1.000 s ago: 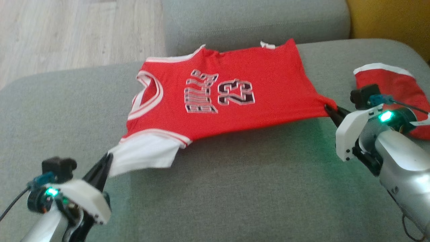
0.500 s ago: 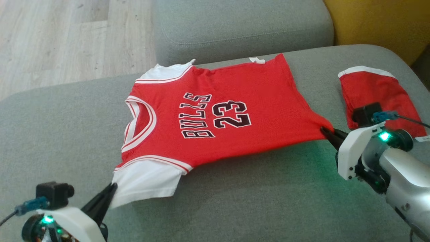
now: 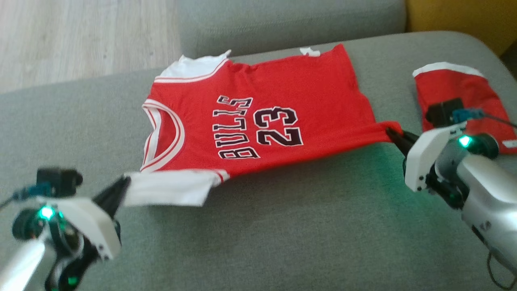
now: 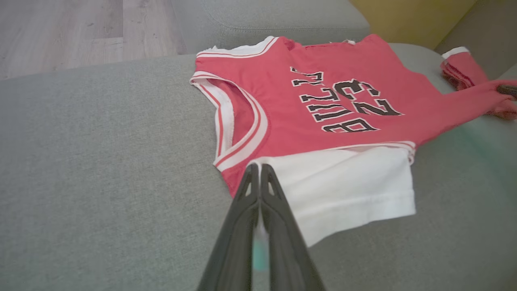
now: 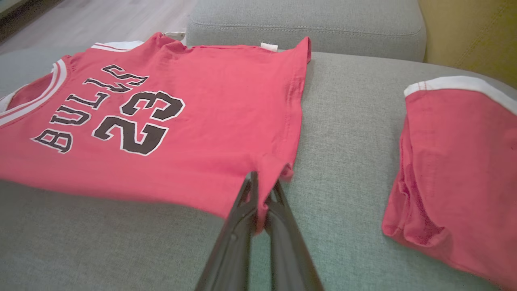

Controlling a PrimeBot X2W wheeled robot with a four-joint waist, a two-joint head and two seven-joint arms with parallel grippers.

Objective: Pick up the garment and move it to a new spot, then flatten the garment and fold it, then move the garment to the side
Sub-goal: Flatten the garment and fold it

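Right gripper (image 3: pixel 391 131) housing blocks my view of the shorts' (image 3: pixel 452 85) near edge; the right wrist view crops them at the frame edge too. Tag (image 3: pixel 310 51) on shirt (image 3: pixel 319 93) hem: too small to read. Left forearm (image 3: pixel 20 262) runs off frame.

A grey sofa seat (image 3: pixel 282 234) bears a spread red jersey (image 3: pixel 323 101) and, beside it, red shorts (image 3: pixel 456 89).

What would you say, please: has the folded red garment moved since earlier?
No; the folded red garment lies just as near the back cushion's right corner.

free: bare sofa seat (image 3: pixel 282 234) before jersey (image 3: pixel 323 101) | blocked right: red shorts (image 3: pixel 452 89)
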